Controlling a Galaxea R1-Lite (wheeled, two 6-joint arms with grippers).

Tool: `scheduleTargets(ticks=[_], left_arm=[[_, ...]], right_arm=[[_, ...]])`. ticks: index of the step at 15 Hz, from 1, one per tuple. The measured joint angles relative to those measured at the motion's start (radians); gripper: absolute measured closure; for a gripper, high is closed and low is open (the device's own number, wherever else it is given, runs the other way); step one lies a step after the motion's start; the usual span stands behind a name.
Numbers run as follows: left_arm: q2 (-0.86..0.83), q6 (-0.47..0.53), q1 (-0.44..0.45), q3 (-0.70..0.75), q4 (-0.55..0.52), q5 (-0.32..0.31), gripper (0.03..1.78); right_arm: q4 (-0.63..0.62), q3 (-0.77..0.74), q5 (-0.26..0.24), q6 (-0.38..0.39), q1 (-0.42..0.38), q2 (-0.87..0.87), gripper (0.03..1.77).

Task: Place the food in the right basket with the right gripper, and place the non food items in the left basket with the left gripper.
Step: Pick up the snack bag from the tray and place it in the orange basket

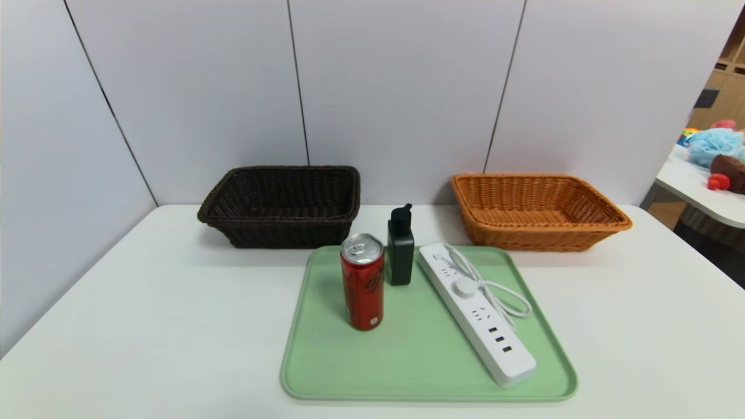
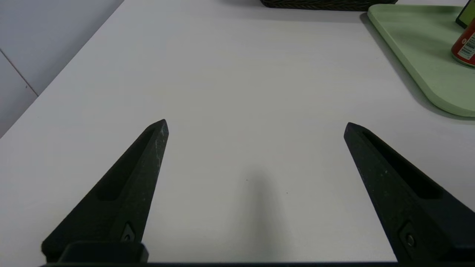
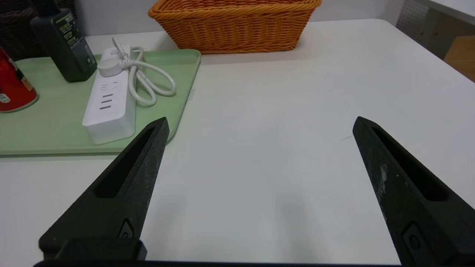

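A slim red can (image 1: 362, 282) stands upright on a green tray (image 1: 419, 361), with a dark green pump bottle (image 1: 400, 247) just behind it and a white power strip (image 1: 474, 311) with a looped cord to its right. The dark brown left basket (image 1: 282, 205) and the orange-tan right basket (image 1: 535, 210) sit at the back by the wall. Neither arm shows in the head view. My left gripper (image 2: 256, 126) hangs open over bare table left of the tray. My right gripper (image 3: 259, 124) is open over bare table right of the tray, with the power strip (image 3: 109, 104), bottle (image 3: 65, 44) and can (image 3: 13, 87) off to one side.
Grey wall panels stand close behind the baskets and along the table's left side (image 1: 70, 174). Another table with toys (image 1: 713, 169) lies beyond the right edge. White tabletop (image 1: 145, 320) stretches on both sides of the tray.
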Motion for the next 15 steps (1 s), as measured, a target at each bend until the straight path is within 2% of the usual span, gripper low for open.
scheduleTargets(ticks=[15], left_arm=[[0.0,0.01,0.0,0.0,0.0,0.001,0.12]], right_arm=[[-0.001,0.0,0.003,-0.011,0.0,0.0,0.09]])
